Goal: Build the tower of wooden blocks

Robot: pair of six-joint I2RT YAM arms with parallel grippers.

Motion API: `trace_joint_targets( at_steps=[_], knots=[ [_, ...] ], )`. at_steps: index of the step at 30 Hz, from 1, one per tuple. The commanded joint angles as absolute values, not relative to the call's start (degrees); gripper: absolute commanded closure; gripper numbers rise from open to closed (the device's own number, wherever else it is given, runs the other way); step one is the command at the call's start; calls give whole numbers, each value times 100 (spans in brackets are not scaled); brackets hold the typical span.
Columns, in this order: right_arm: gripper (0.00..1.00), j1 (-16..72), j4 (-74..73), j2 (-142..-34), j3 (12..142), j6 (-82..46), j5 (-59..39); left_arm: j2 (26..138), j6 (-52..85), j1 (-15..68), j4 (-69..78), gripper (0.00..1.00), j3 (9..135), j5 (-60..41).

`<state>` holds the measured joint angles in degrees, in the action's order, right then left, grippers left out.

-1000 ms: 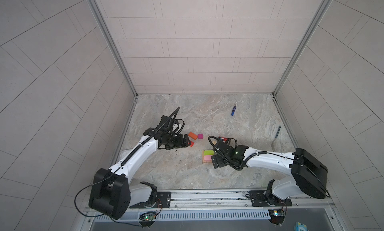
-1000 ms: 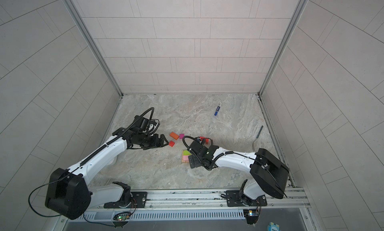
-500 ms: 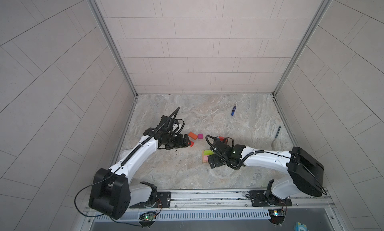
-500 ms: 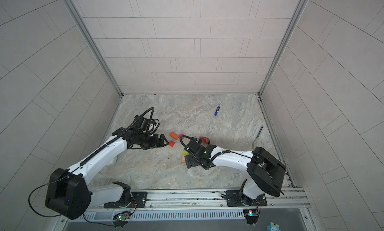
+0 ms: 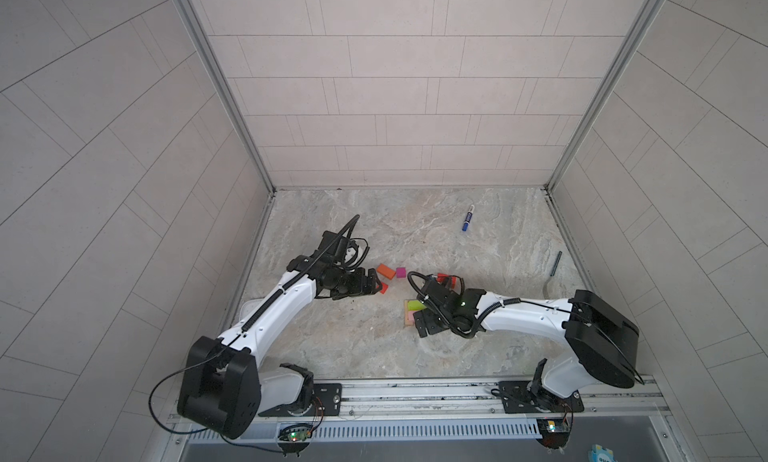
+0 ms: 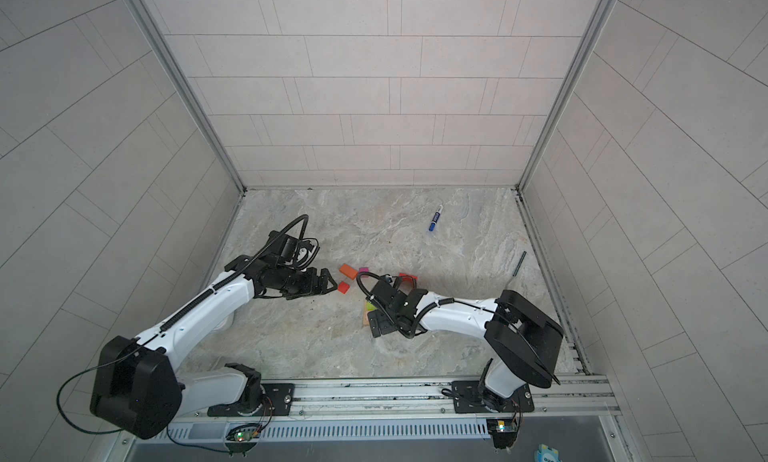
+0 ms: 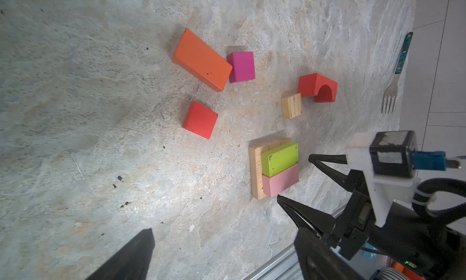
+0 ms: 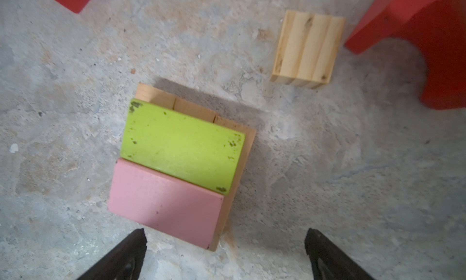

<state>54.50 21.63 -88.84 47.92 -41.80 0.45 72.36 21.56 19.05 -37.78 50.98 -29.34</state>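
My L claw & R claw hung wide, empty; lime-green brick + pink brick topped tan planks, red arch & others unstacked.

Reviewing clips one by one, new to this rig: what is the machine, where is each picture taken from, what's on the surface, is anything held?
Two white robot arms work on a marble-patterned table. Two pictures look down from overhead; two come from cameras on the arms' wrists. Already stacked: a lime-green brick and a pink brick side by side on tan planks. Loose nearby: an orange brick, a magenta cube, a red cube, a red arch and a plain block. A blue marker and a fork lie apart. Their pincer ends, the left gripper near the red cube and the right gripper by the pink brick, are open and empty.
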Motion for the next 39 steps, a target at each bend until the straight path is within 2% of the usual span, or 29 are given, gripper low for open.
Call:
trace_joint_targets(
  at_steps=[1,26,39],
  knots=[
    [0,5487,2224,-8964,4928,-4157,132,7159,2138,1926,-3779,6,5115,-2909],
    [1,5485,2263,-8919,4960,-4315,361,7172,2144,1925,-3780,6,5114,-2918],
    [1,5537,2109,-8943,4902,-4149,9,7203,2141,1931,-3775,6,5123,-2924]
  ],
)
